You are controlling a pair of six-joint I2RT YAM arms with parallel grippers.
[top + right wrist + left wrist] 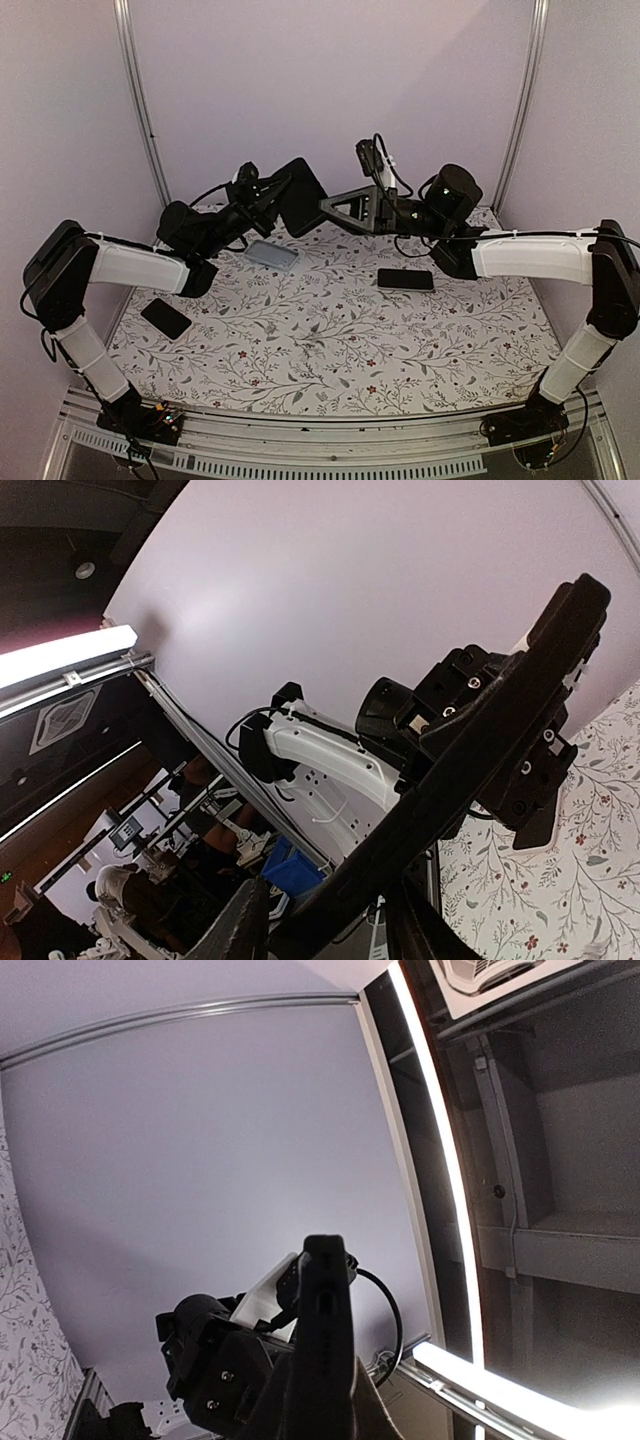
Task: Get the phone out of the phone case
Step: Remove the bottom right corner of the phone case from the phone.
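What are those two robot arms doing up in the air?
They are handling a dark phone case, held up above the flowery table. The left pincer is clamped shut on one side of it. The right pincer sits around the other side, but it is not squeezing. I can't see whether a phone is inside. A grey phone case, a black phone near the left arm and a black phone near the right arm lie flat on the table.
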